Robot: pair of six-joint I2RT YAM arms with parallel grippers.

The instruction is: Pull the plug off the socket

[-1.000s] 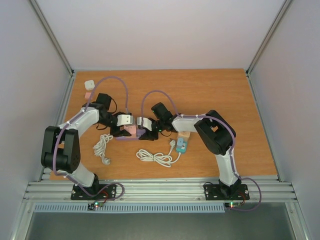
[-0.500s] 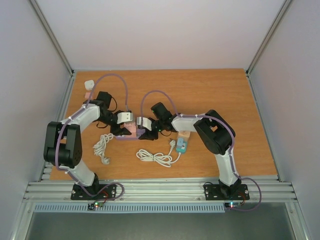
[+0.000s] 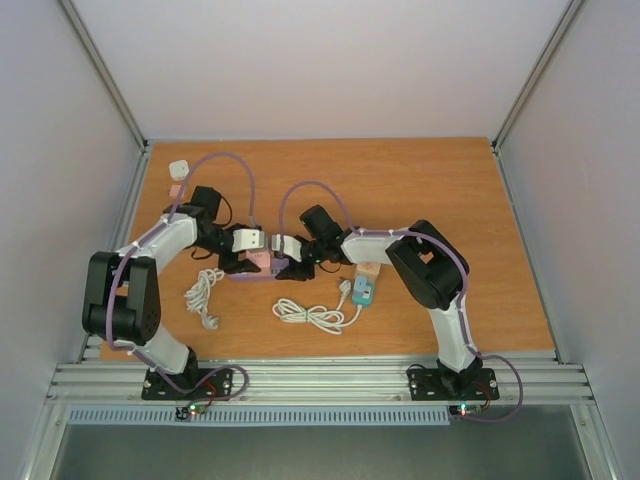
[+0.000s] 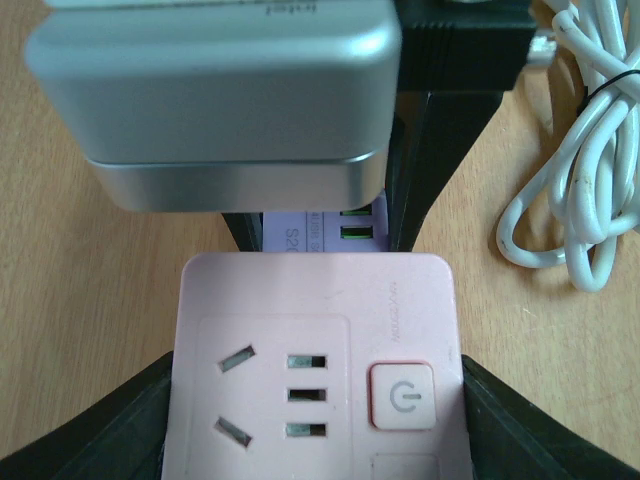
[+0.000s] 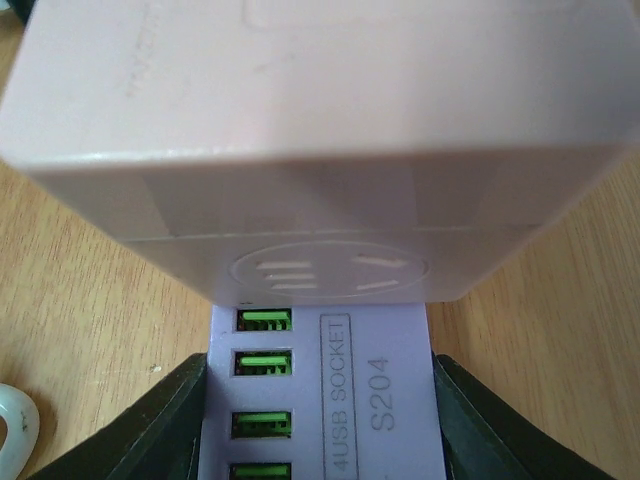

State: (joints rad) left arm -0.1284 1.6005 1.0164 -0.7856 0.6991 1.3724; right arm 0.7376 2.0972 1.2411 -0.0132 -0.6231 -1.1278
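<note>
The pink plug block (image 4: 315, 370), with a power button and pin holes on its face, sits between the black fingers of my left gripper (image 4: 315, 400), which is shut on its sides. Behind it shows the purple USB socket (image 4: 320, 235). In the right wrist view my right gripper (image 5: 320, 420) is shut on that purple socket (image 5: 330, 400), and the pink plug (image 5: 320, 150) stands on the socket's far end with no gap showing. From above, both grippers meet mid-table: left gripper (image 3: 250, 262), right gripper (image 3: 287, 267), and the pink plug (image 3: 262, 259) between them.
A coiled white cable (image 3: 203, 290) lies near the left arm, and another white cable (image 3: 310, 316) runs to a teal adapter (image 3: 363, 292). A beige block (image 3: 369, 268) sits under the right arm. A white plug (image 3: 180, 168) rests at the back left corner.
Both grippers, with the joined pink plug and purple socket, have hardly moved. Neither grip has changed.
</note>
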